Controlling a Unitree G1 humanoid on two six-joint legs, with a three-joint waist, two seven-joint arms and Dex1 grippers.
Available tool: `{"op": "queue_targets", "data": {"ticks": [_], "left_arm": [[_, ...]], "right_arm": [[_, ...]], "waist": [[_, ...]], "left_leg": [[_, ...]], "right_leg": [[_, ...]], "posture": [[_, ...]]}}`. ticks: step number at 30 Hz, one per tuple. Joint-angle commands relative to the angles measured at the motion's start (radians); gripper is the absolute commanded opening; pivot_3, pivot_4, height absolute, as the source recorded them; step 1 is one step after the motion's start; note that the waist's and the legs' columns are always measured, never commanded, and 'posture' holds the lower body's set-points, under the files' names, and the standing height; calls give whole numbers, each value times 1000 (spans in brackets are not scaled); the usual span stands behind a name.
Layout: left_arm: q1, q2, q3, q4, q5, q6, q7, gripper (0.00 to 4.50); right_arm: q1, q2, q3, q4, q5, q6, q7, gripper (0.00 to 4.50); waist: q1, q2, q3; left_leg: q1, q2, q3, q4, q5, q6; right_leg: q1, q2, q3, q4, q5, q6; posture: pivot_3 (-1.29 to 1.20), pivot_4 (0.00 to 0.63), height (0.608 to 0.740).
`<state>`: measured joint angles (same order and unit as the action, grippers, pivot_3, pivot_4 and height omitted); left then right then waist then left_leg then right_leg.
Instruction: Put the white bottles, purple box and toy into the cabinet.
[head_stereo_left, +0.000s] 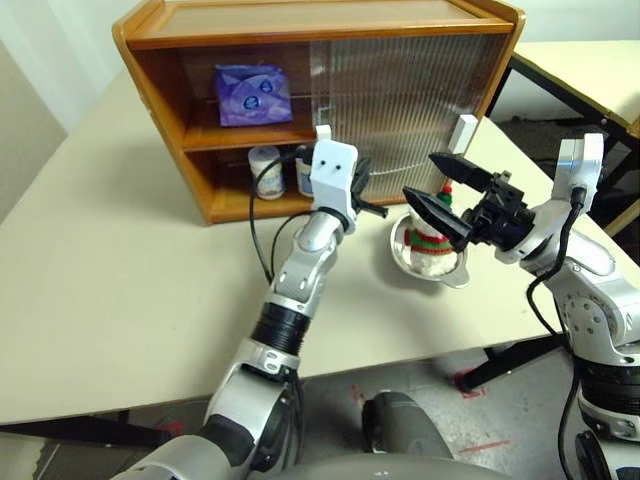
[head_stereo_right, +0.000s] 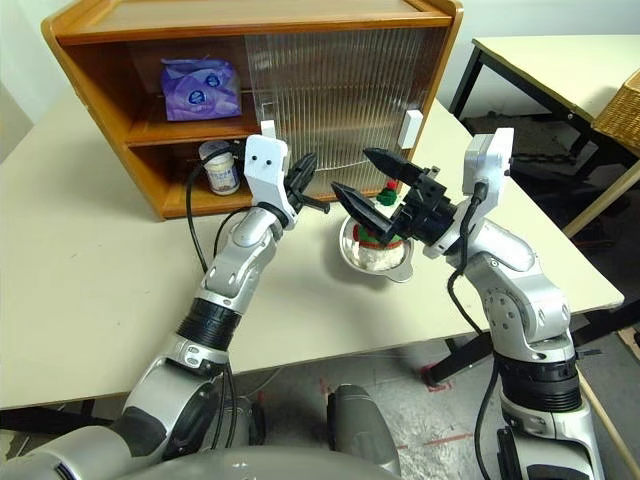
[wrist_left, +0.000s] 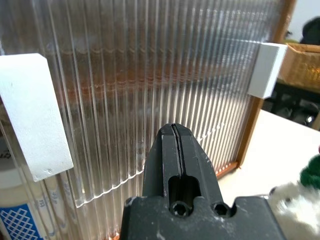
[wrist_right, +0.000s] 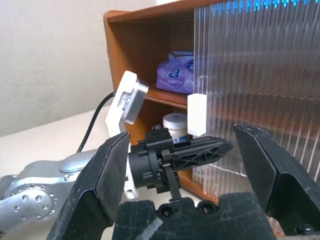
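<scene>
We see the big brown wooden cabinet (head_stereo_left: 160, 35) sitting on the pale table (head_stereo_left: 110, 290). Its see-through ribbed doors (head_stereo_left: 400, 90) cover the right part, and the left part is open. The purple box (head_stereo_left: 252, 94) rests on the upper shelf inside. It is soft and lilac with little white and blue pictures on it. On the lower shelf stand the white bottles (head_stereo_left: 266, 171), short and round with wide lids and blue print on their labels. One bottle is partly hidden behind the arm.

The toy (head_stereo_left: 432, 238) is a little white snowman with a red and green scarf. It sits in a shiny metal bowl (head_stereo_left: 455, 272) on the table, just in front of the cabinet.

Our left gripper (wrist_left: 172, 145) has its black fingers pressed tight together, holding nothing, close to the ribbed door. Our right gripper (head_stereo_left: 440, 186) has its fingers spread wide apart, just above the toy.
</scene>
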<state>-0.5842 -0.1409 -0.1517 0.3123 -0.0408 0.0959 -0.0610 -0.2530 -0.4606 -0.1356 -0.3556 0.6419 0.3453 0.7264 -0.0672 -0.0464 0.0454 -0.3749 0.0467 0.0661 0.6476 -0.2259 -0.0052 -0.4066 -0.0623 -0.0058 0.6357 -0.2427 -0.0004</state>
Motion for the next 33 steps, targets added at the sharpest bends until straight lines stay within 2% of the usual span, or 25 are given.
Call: {"op": "queue_targets", "data": {"ticks": [1, 9, 19, 33], "left_arm": [[-18, -18, 13, 57, 26, -53, 38, 21], [-71, -38, 20, 129, 41, -122, 81, 21], [-88, -30, 15, 131, 54, -160, 103, 21], [-86, -21, 58, 161, 127, -190, 318, 21]], "right_arm": [[7, -14, -20, -24, 16, 14, -9, 4500], [-3, -20, -18, -19, 17, 17, -11, 4500], [-9, -7, -7, -8, 8, 2, -6, 4500], [-9, -2, -7, -8, 7, 0, -3, 4500]], "waist": [[-1, 0, 0], [-1, 0, 0], [-1, 0, 0], [-4, 0, 0]], "left_leg": [[0, 0, 0, 0, 0, 0], [0, 0, 0, 0, 0, 0], [0, 0, 0, 0, 0, 0], [0, 0, 0, 0, 0, 0]], "right_leg": [[0, 0, 0, 0, 0, 0], [0, 0, 0, 0, 0, 0], [0, 0, -1, -1, 0, 0], [0, 0, -1, 0, 0, 1]], "posture": [[-133, 6, 740], [-128, 0, 740], [-120, 0, 740], [-119, 0, 740]]}}
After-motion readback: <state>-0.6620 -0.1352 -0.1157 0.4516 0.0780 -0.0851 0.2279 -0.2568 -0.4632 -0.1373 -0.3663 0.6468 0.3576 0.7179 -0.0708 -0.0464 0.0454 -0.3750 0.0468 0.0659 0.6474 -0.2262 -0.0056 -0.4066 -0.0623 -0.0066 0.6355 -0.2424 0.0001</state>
